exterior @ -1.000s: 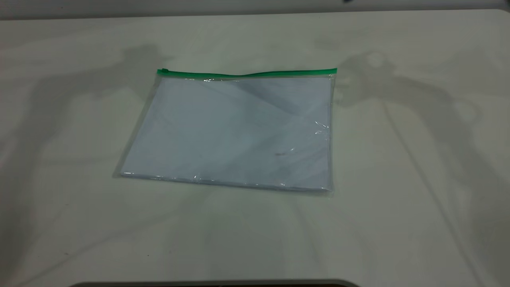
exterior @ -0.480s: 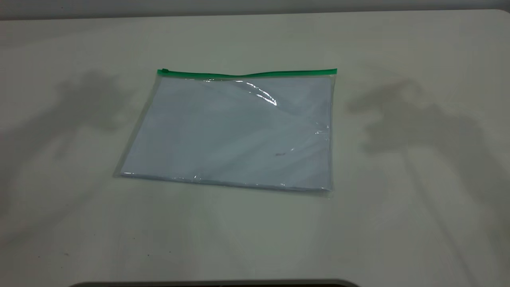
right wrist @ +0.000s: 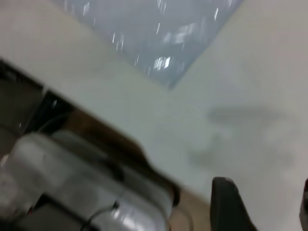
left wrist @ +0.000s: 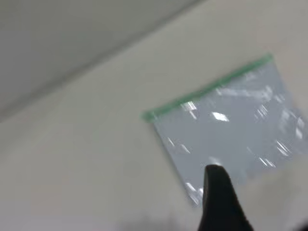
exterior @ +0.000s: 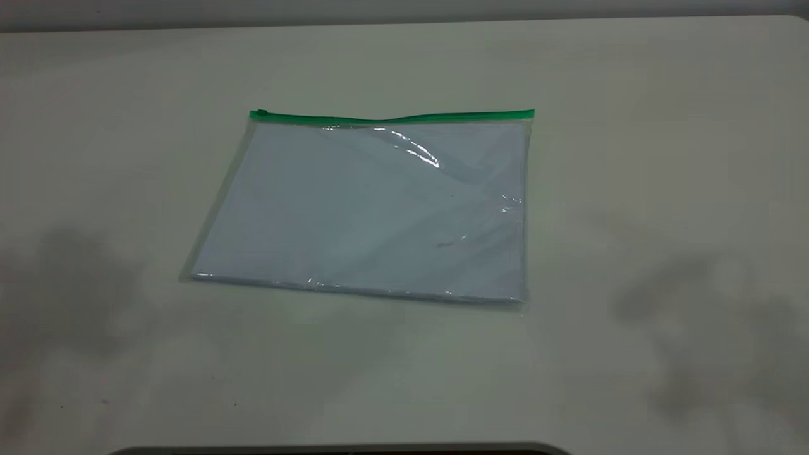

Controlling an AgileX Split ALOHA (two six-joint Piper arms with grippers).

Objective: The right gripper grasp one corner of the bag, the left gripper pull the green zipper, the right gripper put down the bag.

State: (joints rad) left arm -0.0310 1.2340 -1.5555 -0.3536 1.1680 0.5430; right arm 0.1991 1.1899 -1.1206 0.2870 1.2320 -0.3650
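Pale table (exterior: 632, 95), the bag (exterior: 366, 215) flat on it, the green zipper (exterior: 392, 117) along the far edge.

Exterior view: no part of either arm in frame. Left wrist view: one finger (left wrist: 219, 199) of the left end effector visible, matte black, smooth, broad at its base and tapering to a rounded tip. Right wrist view: right end effector (right wrist: 262, 204) shows two black fingers, one rounded-tipped, the other cut off at the frame edge.

a lab-like test bench: bare pale table (exterior: 632, 76), plain grey wall (exterior: 379, 7), grey equipment (right wrist: 72, 183) beside it.
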